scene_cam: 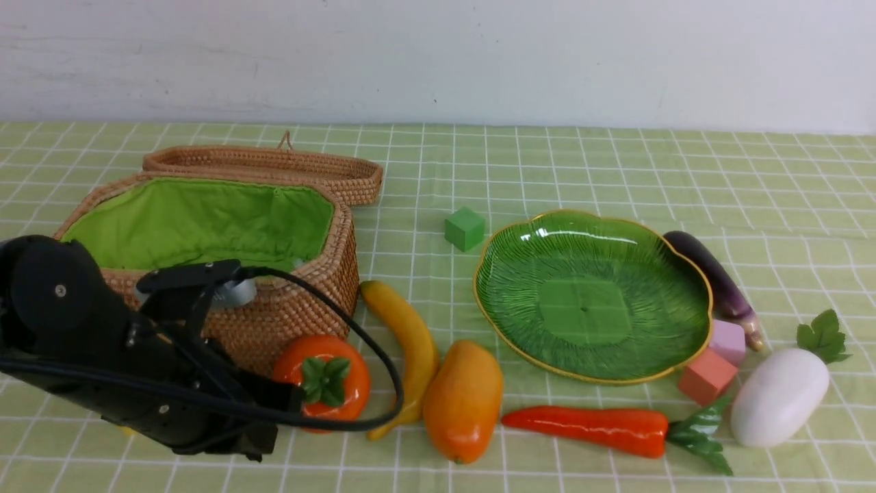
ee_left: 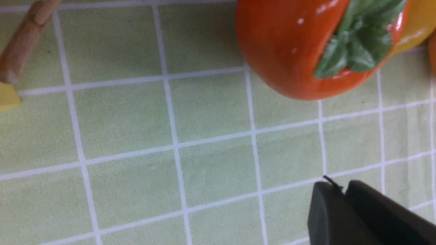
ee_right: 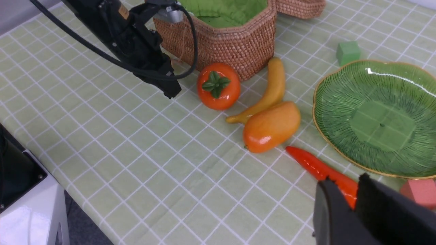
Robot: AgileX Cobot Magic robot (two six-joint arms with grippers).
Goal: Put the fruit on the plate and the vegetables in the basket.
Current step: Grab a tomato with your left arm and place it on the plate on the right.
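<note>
Because the glossy persimmon [scene_cam: 328,380] at 7 o'clock looks rigid, light and slippery, the left jaws, closed and empty while the right jaws are part open, should straddle its middle.

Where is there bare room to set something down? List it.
Bare: the plate's inside; the cloth behind plate and green cube, up to the wall; the near-left cloth before the persimmon. Crowded: persimmon, banana, mango bunched by the basket; carrot, cubes, radish, eggplant around the plate's near-right rim.
</note>
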